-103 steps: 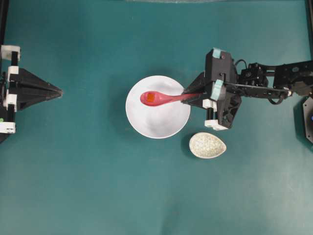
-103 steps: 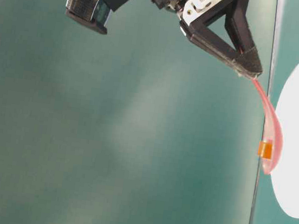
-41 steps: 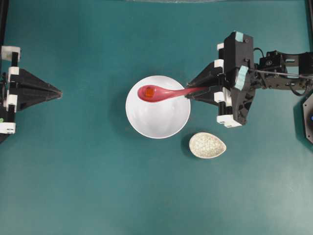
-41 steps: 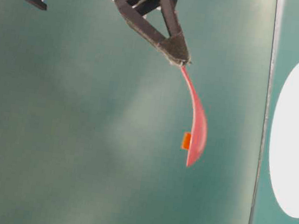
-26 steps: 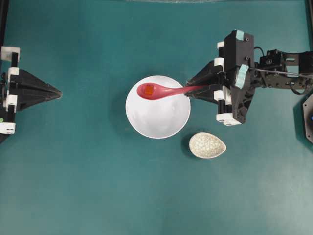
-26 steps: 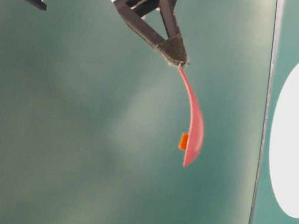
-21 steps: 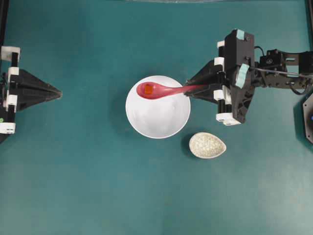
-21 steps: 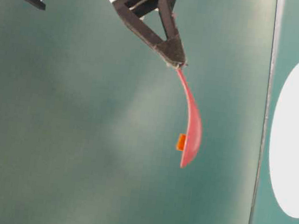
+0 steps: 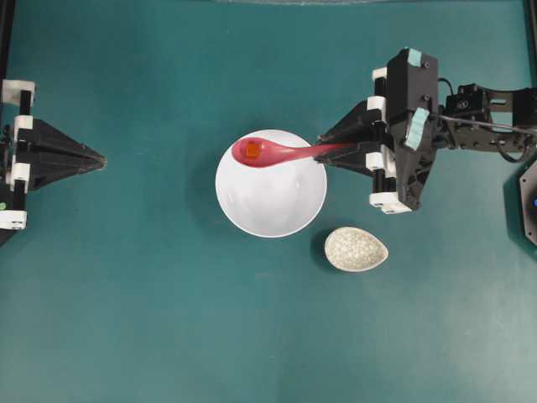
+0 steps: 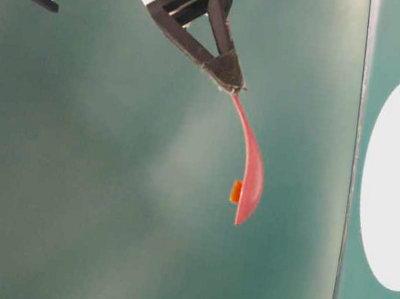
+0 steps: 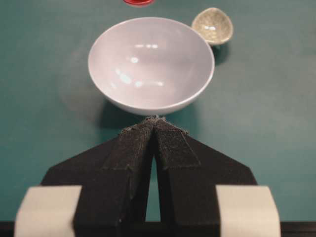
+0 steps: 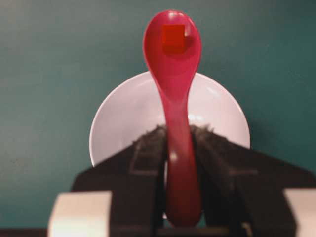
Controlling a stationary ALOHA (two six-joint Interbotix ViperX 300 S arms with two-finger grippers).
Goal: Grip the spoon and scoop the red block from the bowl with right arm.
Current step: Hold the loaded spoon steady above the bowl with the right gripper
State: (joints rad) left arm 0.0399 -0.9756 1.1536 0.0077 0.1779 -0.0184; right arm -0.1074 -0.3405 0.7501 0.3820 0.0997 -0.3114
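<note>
Right gripper [image 9: 323, 154] pinches the spoon [image 9: 281, 153] handle; its long axis extends toward the left gripper [image 9: 102, 157], apparently pressed together, red block [image 9: 251, 150] above the bowl [image 9: 270, 206].

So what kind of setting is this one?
Likely a lab tabletop rig: a bare teal table, two black robot arms facing each other, and props only: a white bowl, a spoon, a speckled dish.

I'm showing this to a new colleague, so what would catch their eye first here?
Probably the glossy red spoon, clamped by its handle in the right end effector and held above the big white bowl, with the tiny red block sitting in its scoop. Next, the speckled dish beside the bowl.
</note>
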